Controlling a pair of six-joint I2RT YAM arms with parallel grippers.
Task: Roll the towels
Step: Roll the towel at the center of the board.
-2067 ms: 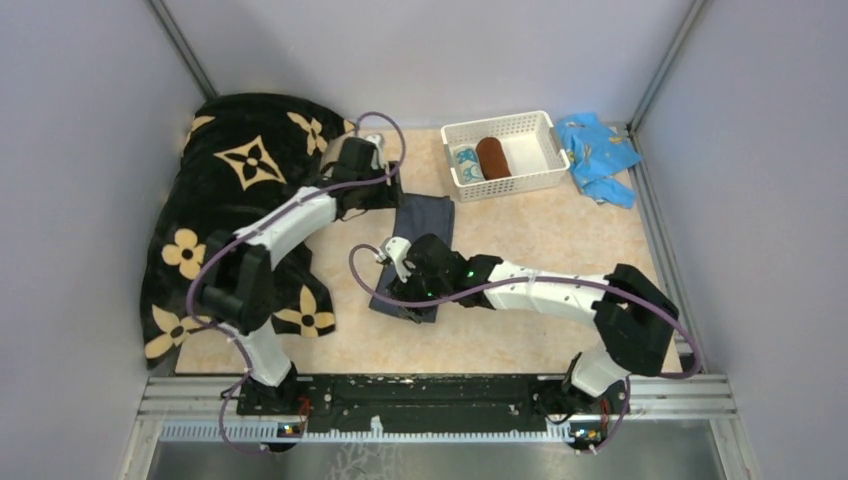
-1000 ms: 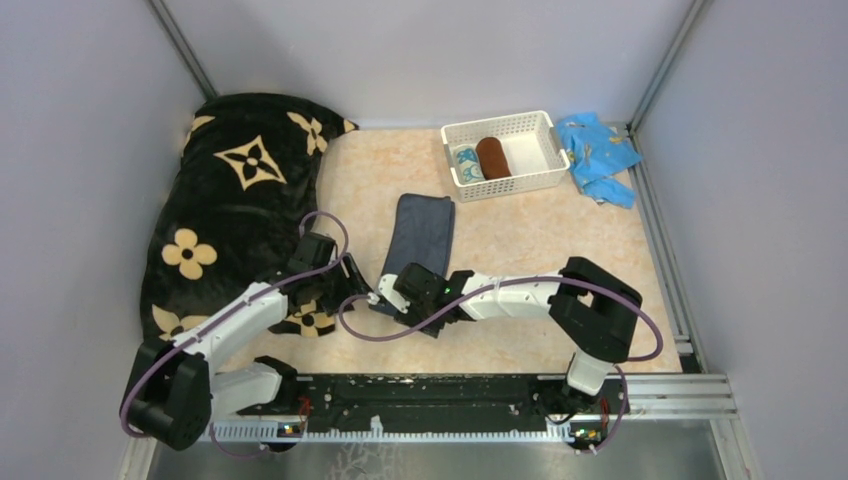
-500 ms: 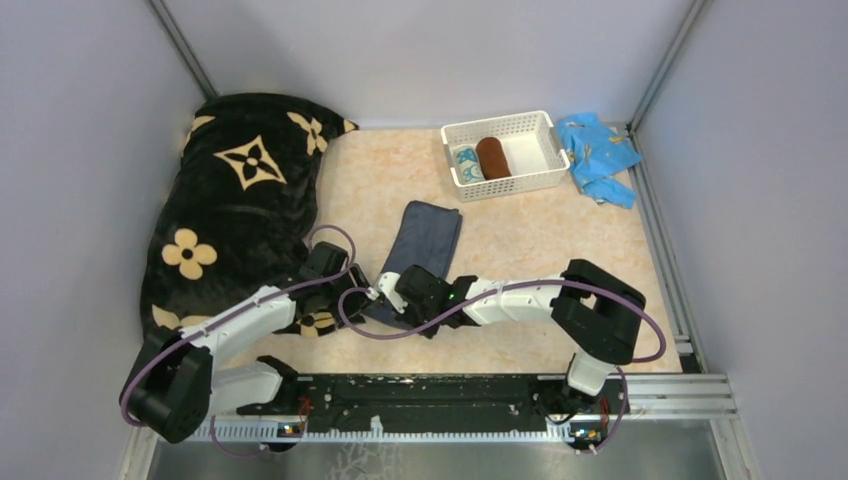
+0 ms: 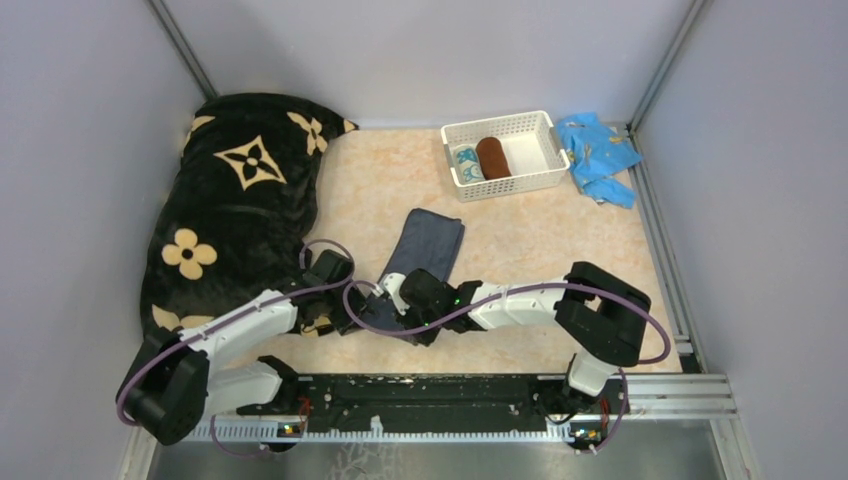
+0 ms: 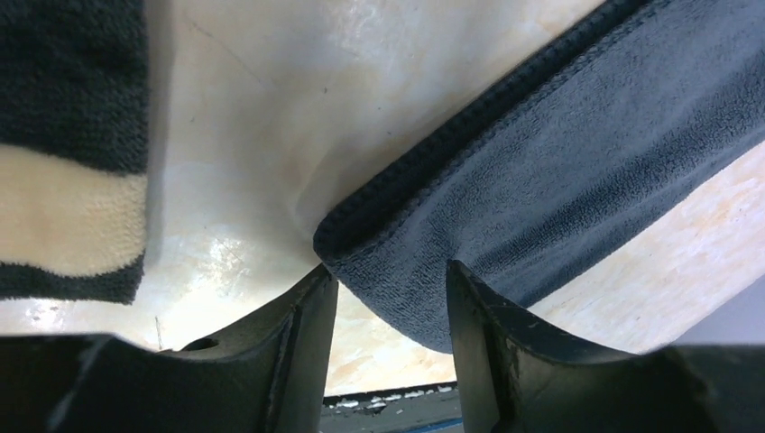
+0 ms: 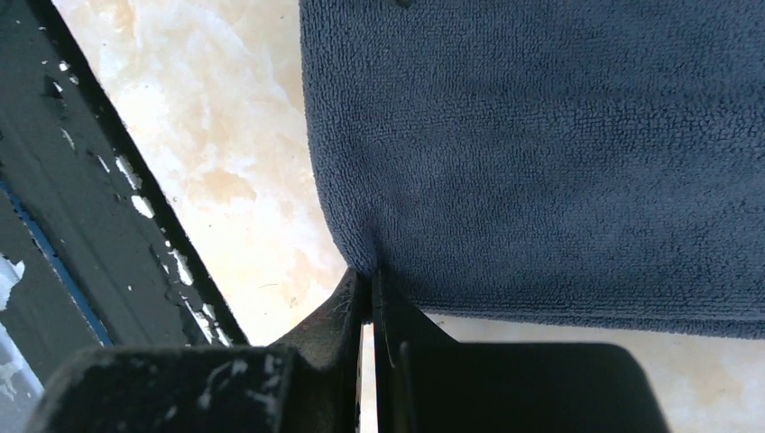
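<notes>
L arm (image 4: pixel 240 320): we see it stretched low, wrist at near end of long dark slate grey-blue terry towel (image 4: pixel 428 240).
L gripper (image 5: pixel 388 273): fingers apart, towel's corner betw. them, unclamped.
R arm (image 4: pixel 520 295): low, reaching left.
R gripper (image 6: pixel 368 275): pinched tight on towel's near edge.
Towel: flat, angled, centre of scene.

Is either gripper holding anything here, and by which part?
The right gripper is shut on the grey towel, pinching its near edge by a corner. The left gripper is open around another corner, holding nothing.
</notes>
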